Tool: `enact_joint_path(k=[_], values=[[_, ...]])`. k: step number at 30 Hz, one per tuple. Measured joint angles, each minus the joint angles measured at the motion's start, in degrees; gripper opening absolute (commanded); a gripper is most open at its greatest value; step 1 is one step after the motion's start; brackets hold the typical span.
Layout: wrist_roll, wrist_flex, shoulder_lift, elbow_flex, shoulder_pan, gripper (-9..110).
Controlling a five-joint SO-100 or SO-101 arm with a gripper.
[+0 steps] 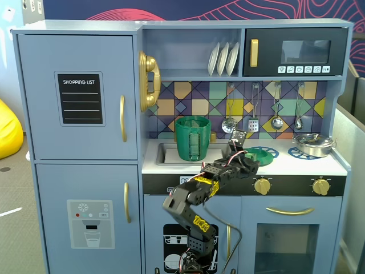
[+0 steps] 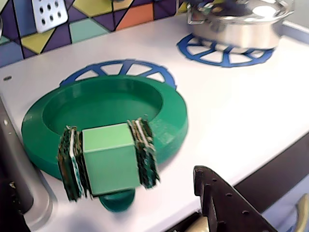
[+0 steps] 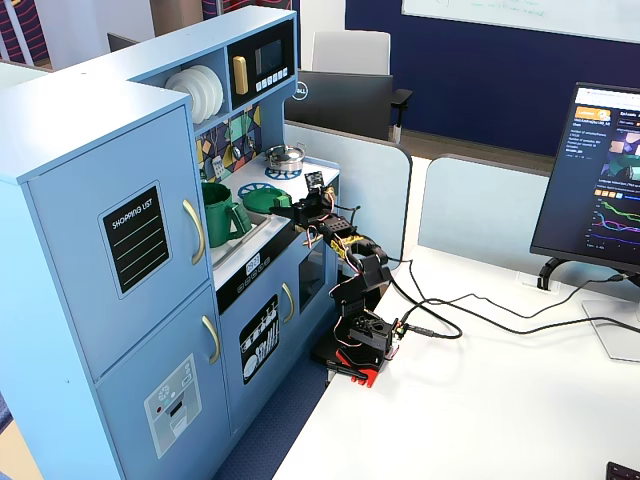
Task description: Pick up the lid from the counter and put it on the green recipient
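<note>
Lid [image 1: 261, 153] lies flat on the counter [image 1: 296, 166] over a blue burner ring, right of the green recipient [image 1: 192, 137] in a fixed view, with the gripper [image 1: 246, 156] at its near-left edge. In the wrist view the lid [image 2: 104, 116] has the gripper [image 2: 109, 163] near it, its handle free, the silver pot [image 2: 236, 21] far right. In another fixed view the lid [image 3: 262, 199] sits between recipient and pot.
</note>
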State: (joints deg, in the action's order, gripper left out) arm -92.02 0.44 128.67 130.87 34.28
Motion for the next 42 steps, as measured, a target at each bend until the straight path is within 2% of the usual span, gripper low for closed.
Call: enact_joint_path(k=[6, 8, 12, 24, 36, 42], values=[[-0.7, -1.76, -8.35, -6.5, -1.85, 35], [-1.05, -1.76, -9.93, -7.73, -2.29, 26], [-2.64, -1.67, -10.9, -8.44, -2.81, 0], [-2.02, 0.35, -10.99, -13.62, -4.13, 0], [-1.32, 22.15, -10.9, -43.59, -11.25, 0], [-1.58, 28.39, -10.2, -50.01, -18.72, 0]])
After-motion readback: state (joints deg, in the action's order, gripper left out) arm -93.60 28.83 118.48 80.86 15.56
